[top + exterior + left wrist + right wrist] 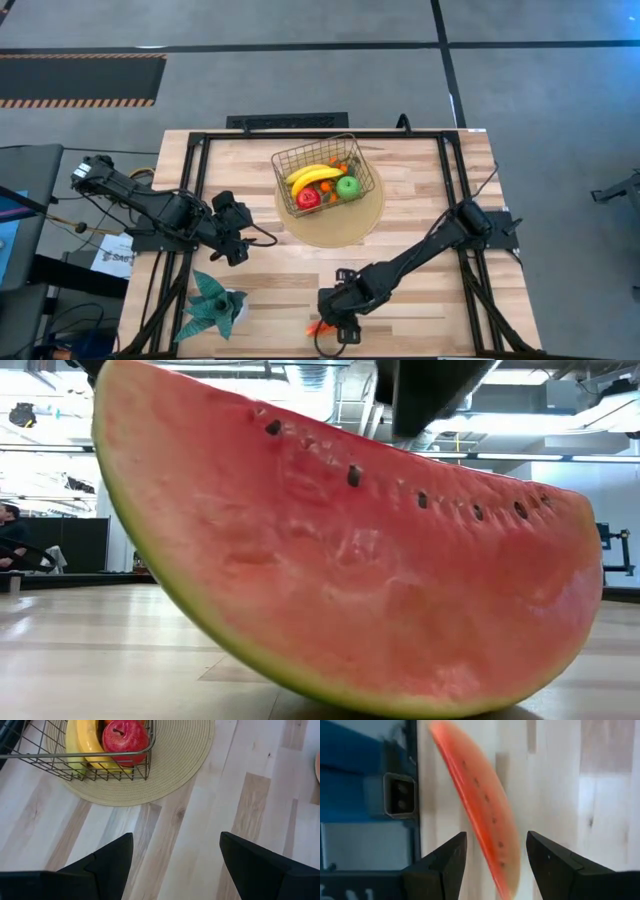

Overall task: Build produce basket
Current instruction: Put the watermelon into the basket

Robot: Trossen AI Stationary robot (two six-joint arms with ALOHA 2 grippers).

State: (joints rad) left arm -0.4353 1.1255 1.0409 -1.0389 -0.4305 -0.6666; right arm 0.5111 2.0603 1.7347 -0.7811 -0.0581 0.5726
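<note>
The gold wire basket (pixel 322 160) stands on a round tan mat (pixel 345 228) at the table's far middle. It holds yellow bananas (pixel 312 177), a red apple (pixel 309 198), a green apple (pixel 347 186) and orange pieces. A red watermelon slice (pixel 482 815) stands on its green rind (pixel 300 678) at the near edge. My right gripper (pixel 496 840) is open above the slice, one finger on each side, with a gap showing on both. My left gripper (pixel 176 850) is open over bare wood, left of the mat.
A teal spiky-leaved plant (pixel 215 308) stands at the near left corner. A small camera block (pixel 399 795) sits at the near edge beside the slice. Bare wood lies between the mat and the near edge. A person (pixel 12 530) sits far off in the room.
</note>
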